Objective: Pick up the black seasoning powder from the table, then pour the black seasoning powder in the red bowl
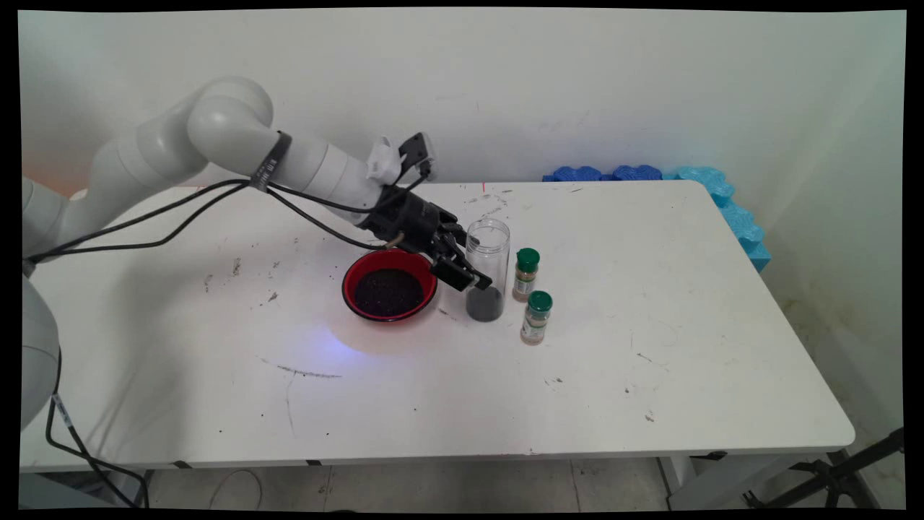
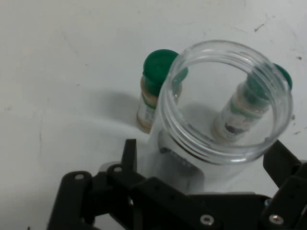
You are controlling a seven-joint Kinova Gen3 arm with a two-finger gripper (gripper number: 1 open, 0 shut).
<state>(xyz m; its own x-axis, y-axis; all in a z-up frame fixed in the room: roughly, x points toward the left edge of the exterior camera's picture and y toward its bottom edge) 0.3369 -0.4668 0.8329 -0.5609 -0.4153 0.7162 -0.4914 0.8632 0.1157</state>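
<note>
White walls back your scuffed white table [image 1: 650,375], with blue foam pieces [image 1: 722,195] stacked along its far right corner. Your gripper [image 1: 473,285] sits low near the middle, jaws spread on either side of a clear open jar [image 1: 488,267] with dark stuff in the bottom; I can't tell if they're touching it. A red bowl [image 1: 390,292] of dark grains is just left, and two green-capped spice bottles [image 1: 526,274] [image 1: 535,318] stand just right of the jar.

A clear open-topped jar [image 2: 216,124] stands between the black fingers [image 2: 129,153], one on each side of it, with two green-capped spice bottles [image 2: 156,88] upright beyond them.
</note>
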